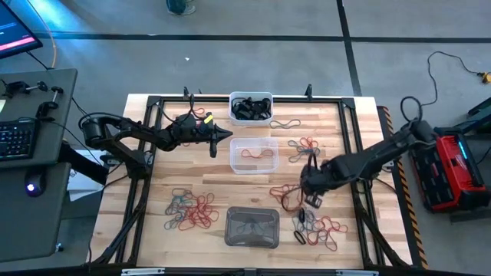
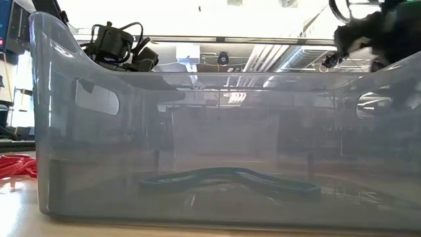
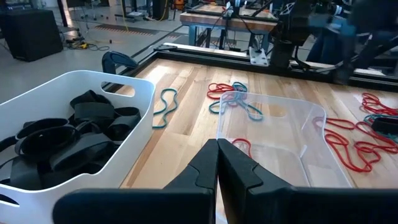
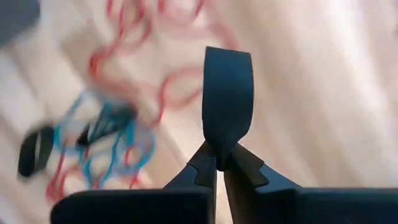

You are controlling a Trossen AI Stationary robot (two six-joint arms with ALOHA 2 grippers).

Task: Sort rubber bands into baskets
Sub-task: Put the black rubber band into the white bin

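Observation:
My right gripper (image 1: 310, 193) hangs over the table's right half, shut on a black rubber band (image 4: 227, 99). Loose red, teal and black rubber bands (image 4: 106, 134) lie on the wood below it. My left gripper (image 3: 217, 157) is shut and holds nothing, level above the gap between the white basket (image 1: 251, 107), which holds black bands, and the clear basket (image 1: 253, 155), which holds a red band. The grey basket (image 1: 252, 227) stands near the front edge with a teal band (image 2: 230, 178) lying on its floor. My right gripper pinches one end of the black rubber band (image 4: 219, 152) between its two fingertips. The fingers point down from above. The band's flattened loop sticks out past the fingertips and is lifted clear of the table.
More bands lie in heaps (image 1: 303, 146) at the front left (image 1: 190, 208), the front right (image 1: 318, 228) and right of the clear basket. A single teal band (image 1: 285, 123) lies beside the white basket. A black frame (image 1: 142, 192) runs around the tabletop.

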